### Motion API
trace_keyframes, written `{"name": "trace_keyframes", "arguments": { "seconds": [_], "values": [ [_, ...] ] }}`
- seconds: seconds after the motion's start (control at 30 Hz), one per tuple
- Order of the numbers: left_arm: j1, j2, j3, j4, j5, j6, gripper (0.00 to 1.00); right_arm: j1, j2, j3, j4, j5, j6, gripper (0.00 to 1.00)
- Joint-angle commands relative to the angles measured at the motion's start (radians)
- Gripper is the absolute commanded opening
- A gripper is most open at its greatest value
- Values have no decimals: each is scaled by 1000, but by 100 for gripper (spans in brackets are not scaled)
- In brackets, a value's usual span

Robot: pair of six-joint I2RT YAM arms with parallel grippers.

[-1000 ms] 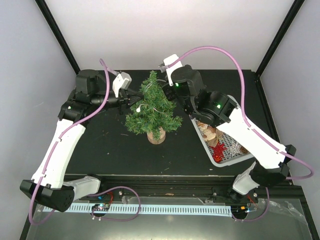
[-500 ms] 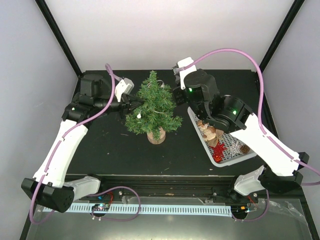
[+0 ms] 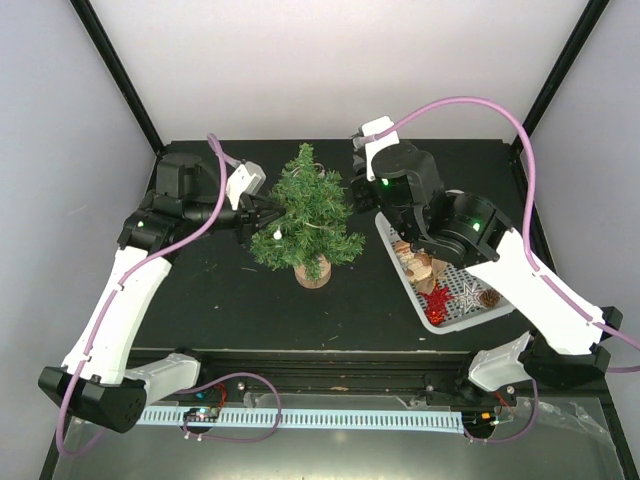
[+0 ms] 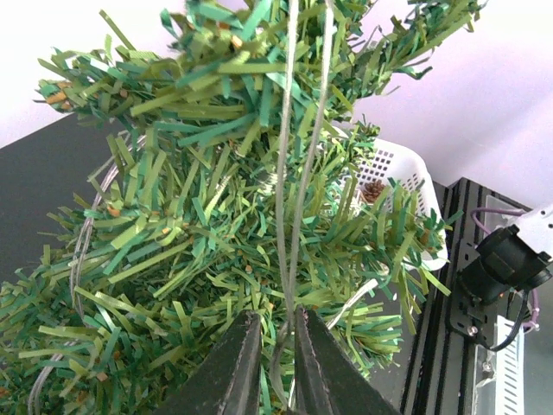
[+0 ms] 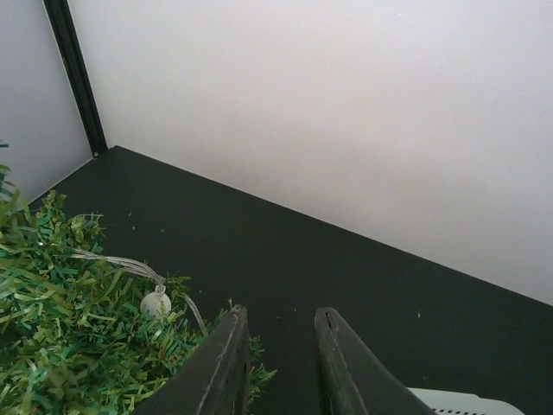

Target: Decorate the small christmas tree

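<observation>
Tree, standing on the table: my right hand has drawn back from its top, parted and empty; my left hand has eased slightly open around the wire; stringing judged unfinished.

Tree stands mid-tabletop. Basket sits on the tabletop just right of the tree, with a star and a pine cone in its front end. Left pincer is against the tree's left side, with the wire running between its fingers. Right pincer is just right of the treetop. Wire is draped over the branches, with a bulb left of the right pincer.
</observation>
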Motion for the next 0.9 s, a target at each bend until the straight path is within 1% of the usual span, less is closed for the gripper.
{"name": "trace_keyframes", "arguments": {
  "seconds": [0.0,0.17,0.37,0.53,0.73,0.87],
  "values": [
    [8,-25,8,-29,2,24,15,5,-27,47,-24,19,33,24],
    [8,-28,-13,-33,-8,38,15,6,-29,57,-50,21,56,24],
    [8,-34,-46,-29,-26,50,17,9,-33,72,-71,27,80,25],
    [8,-37,-71,-38,-50,70,18,10,-13,135,-130,33,99,29],
    [8,-28,-84,-33,-70,78,18,10,-10,166,-165,50,147,31],
    [8,-26,-82,-35,-75,77,19,10,14,209,-226,42,186,31]
  ]
}}
